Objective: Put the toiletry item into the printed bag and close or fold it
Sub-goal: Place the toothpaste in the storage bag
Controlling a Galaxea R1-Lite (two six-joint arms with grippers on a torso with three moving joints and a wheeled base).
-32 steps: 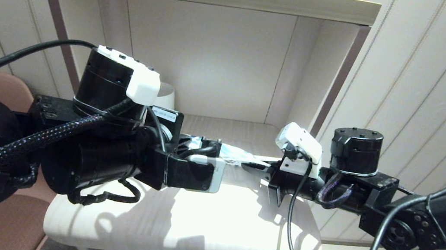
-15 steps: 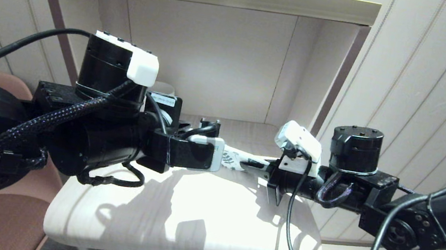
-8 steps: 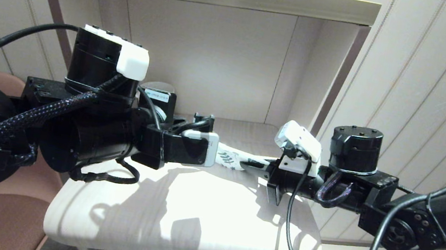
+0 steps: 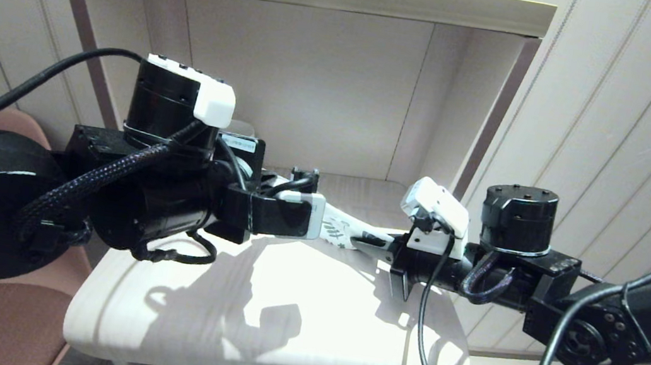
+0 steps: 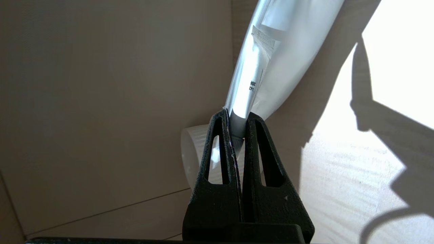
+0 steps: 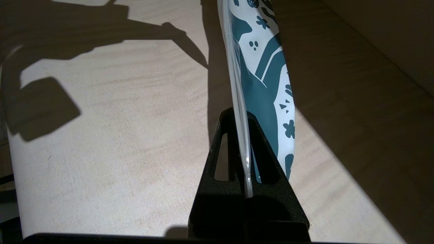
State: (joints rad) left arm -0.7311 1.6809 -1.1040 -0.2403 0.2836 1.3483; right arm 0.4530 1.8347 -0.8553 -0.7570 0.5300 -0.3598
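Left gripper (image 5: 237, 135): we have it pinched on the capped end of the toiletry item (image 4: 344, 233), at mid-height above the worktop (image 4: 254, 325). The left wrist view shows a white tube-like shape with small dark print running up from between the fingers, inside or against the translucent film. This is the toiletry item.

What changed: half a second ago we had this arm pulled back toward our left and a little higher; now it has swung back toward the centre and dropped slightly. The bag's visible span between the grippers looks about as short as before.

Meaning for the task: we judge that we are loading the bag, not folding or closing it. The loading does not look finished.

Printed bag: it is held in the air by the right gripper, clear of the worktop, with its leaf-printed end toward our right.

Right gripper (image 6: 249, 169): we keep it clamped on the bag's printed edge, unmoved.

Hidden: the left arm covers most of the bag in the head view. A white cylinder (image 5: 190, 152) behind the left gripper is only partly seen.
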